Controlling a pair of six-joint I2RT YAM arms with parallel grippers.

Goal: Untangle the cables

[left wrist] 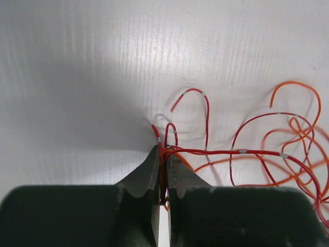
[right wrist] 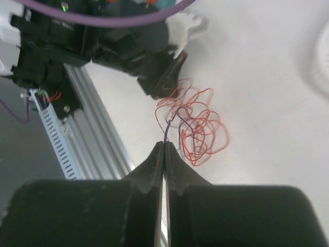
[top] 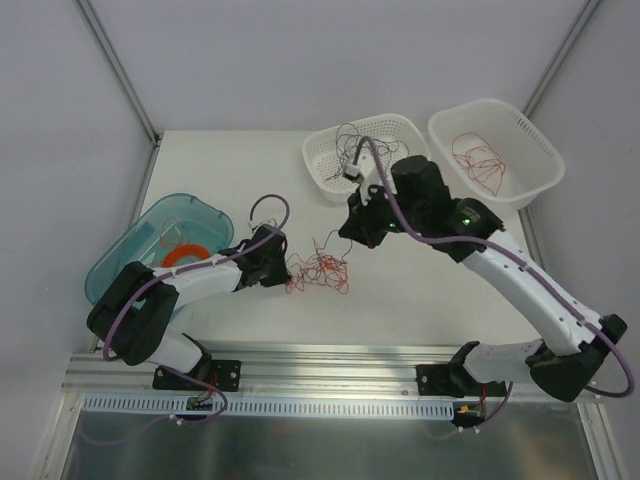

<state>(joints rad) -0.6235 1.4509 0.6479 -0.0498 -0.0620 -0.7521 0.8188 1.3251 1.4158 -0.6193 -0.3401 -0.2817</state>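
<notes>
The left gripper [left wrist: 163, 153] is closed tight on a few red strands [left wrist: 205, 151] at the edge of the tangle [top: 320, 270], low on the table [top: 220, 150]. The right gripper [right wrist: 164, 146] is closed too, and appears to pinch one dark strand [right wrist: 169, 128] that runs down into the same tangle, which lies between the two arms near the table's middle.

The likely trouble is the knot. If the right arm draws the dark strand away while red loops are wrapped round it, the loops could cinch instead of freeing it (wire this thin may also slip out of the pinch, or kink). The left pinch holds several strands at once, so it may drag the whole clump along rather than anchor it.

At the far edge stand a left basket [top: 385, 120] with dark wires [top: 350, 145] and a right basket [top: 530, 135] with red wires [top: 480, 160]. A bin [top: 190, 198] at the left holds an orange coil [top: 182, 256]. The right arm's own body sits between the tangle and the baskets, and the two grippers are near each other, leaving little room to work.
</notes>
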